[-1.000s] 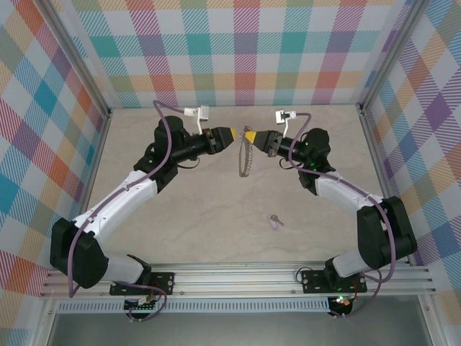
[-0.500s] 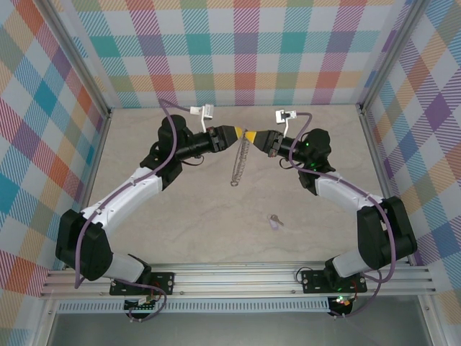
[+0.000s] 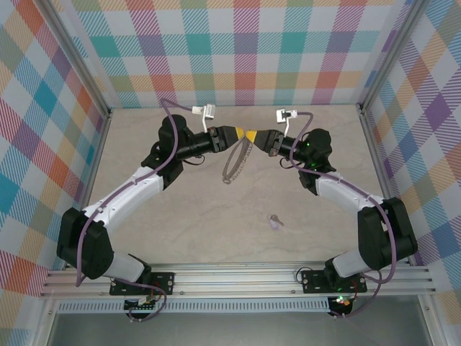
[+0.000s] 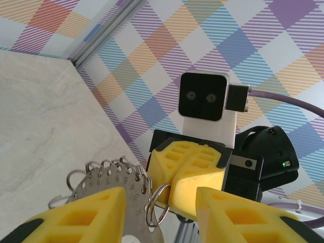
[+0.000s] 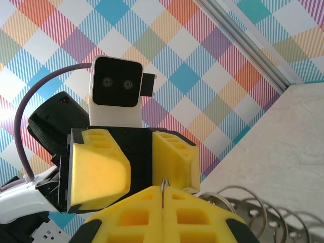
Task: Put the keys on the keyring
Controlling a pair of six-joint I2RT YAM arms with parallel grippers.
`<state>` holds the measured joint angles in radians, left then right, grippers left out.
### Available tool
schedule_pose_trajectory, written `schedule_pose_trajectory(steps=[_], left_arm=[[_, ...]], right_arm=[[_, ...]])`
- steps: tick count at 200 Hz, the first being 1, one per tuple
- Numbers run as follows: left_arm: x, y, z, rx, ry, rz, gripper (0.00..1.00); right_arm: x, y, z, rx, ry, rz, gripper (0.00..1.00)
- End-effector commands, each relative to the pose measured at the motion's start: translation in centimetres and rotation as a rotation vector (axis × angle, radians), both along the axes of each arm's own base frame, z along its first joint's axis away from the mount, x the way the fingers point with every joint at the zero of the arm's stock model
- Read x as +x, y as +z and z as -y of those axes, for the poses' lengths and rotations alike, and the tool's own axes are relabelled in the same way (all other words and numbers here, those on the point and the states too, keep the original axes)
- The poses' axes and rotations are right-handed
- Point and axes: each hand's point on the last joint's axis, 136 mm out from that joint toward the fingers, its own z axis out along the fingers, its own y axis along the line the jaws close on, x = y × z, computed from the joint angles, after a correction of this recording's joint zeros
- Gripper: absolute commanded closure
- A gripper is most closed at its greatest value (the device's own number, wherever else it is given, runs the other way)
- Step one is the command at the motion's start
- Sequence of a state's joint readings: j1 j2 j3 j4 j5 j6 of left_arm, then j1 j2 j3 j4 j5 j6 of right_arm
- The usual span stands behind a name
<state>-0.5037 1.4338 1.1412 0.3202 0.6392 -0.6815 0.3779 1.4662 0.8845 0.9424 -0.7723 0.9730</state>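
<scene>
- Swinging leftward since a second ago, the keyring (image 4: 109, 177) now trails its free end toward the left arm in the overhead view. The left gripper (image 3: 236, 135) has closed in on the right gripper (image 3: 253, 136), so that their tips nearly meet above the far middle of the table (image 3: 180, 209).
- Pressed tightly together, the right gripper pinches one wire loop at the keyring's upper end; in the right wrist view a thin sliver of wire stands up out of the seam between its pads.
- Jaws apart, the left gripper straddles the same end of the keyring. The flat strip lies just beside one finger and a round wire loop sits in the gap; whether metal touches the pad cannot be told.
- Thin grey metal makes up the keyring: a flat curved strip stamped with small numerals, its edge scalloped by a row of small round wire loops. It dangles below the two grippers.
- The key (image 3: 274, 222), tiny with a pale lilac head and a short silver blade, lies flat on the table. It is well apart from both grippers, nearer the arm bases and on the right arm's side.
- The fingers (image 4: 91, 215) are bright yellow blocks moulded with rectangular pockets, set on black mounts. The tabletop is pale with a marbled look, and pastel plaid walls (image 3: 245, 50) enclose it.
</scene>
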Motion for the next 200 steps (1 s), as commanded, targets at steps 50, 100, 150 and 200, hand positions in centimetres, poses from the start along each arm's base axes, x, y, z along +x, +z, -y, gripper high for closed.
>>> schedule_pose_trajectory(steps=[50,100,150,200], left_arm=[[-0.9,0.4,1.6,-0.015,-0.066,0.041,0.68],[-1.1,0.5,1.9,-0.017,-0.074,0.055,0.89],[-0.8,0.0,2.0,0.053,-0.076,0.093,1.00],[-1.8,0.1,2.5,0.213,-0.174,0.228,1.00]], right_arm=[[-1.3,4.1,0.6,0.050,0.008,0.127,1.00],[-1.4,4.0,0.6,0.044,0.009,0.129,1.00],[0.4,3.1,2.6,0.005,-0.077,0.049,0.74],[0.7,1.6,6.3,-0.076,-0.190,-0.033,0.45]])
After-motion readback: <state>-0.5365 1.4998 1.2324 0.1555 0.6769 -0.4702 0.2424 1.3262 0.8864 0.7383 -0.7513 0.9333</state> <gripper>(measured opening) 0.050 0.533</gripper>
